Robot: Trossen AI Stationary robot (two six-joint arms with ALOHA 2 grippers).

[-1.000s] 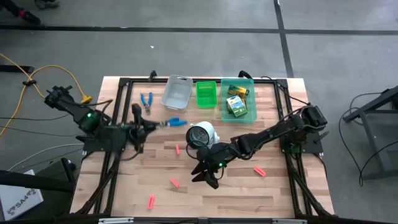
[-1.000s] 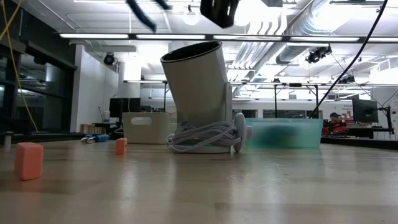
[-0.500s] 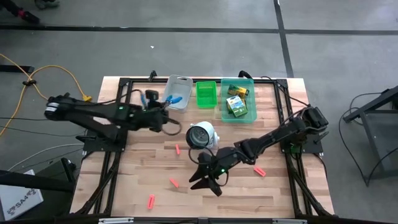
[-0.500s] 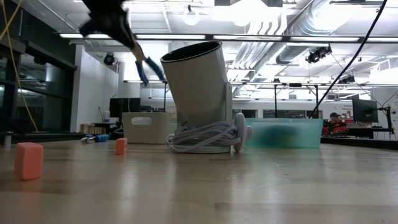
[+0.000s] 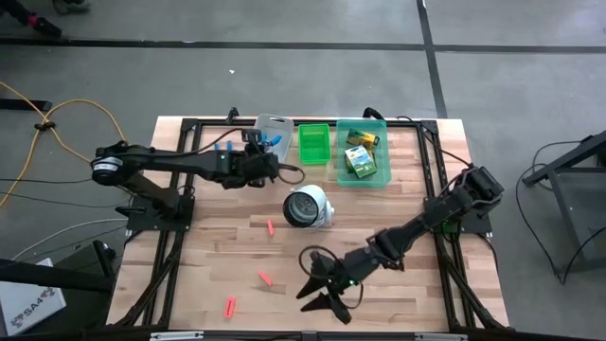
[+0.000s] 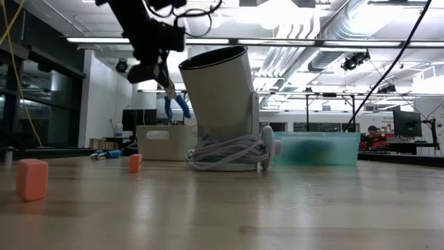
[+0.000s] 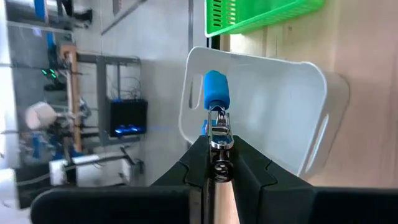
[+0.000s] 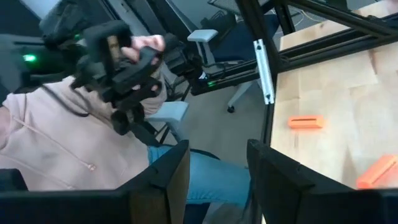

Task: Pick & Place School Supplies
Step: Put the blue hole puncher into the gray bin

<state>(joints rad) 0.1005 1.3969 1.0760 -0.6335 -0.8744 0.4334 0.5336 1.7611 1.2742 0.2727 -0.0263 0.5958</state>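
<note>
My left gripper [image 5: 268, 159] is shut on small blue-handled pliers [image 7: 216, 90] and hangs over the grey bin [image 5: 273, 131] at the far edge; the low view shows the pliers [image 6: 173, 105] dangling under it. A second pair of pliers [image 5: 224, 146] lies on the table left of that bin, partly behind the left arm. Crayon boxes [image 5: 360, 161] lie in the teal bin [image 5: 383, 172]. Red stubs [image 5: 270, 227] [image 5: 265, 278] [image 5: 230, 306] lie flat on the wood. My right gripper [image 5: 322, 289] is open near the near edge, touching nothing. My left gripper pinches the pliers between its two fingers at the metal part beside the handles [image 7: 217, 132]. The blue handle [image 7: 216, 93] points away past the fingertips. In the low view the pliers are lifted clear and hang handles-down below the fingers, above the grey bin.
A round white object with a dark face [image 5: 306, 206] stands mid-table on a coiled cord. A green bin [image 5: 313, 142] sits between the grey and teal bins. Beyond the near edge a person in a pink top [image 8: 56, 143] shows. Two stubs [image 8: 306, 122] [image 8: 378, 171] lie ahead of my right gripper.
My left gripper has carried the pliers from left of mid-table toward the far edge and to the right, and now hangs over the grey bin. My right gripper has moved toward the near edge, away from the white object, and stayed open.
</note>
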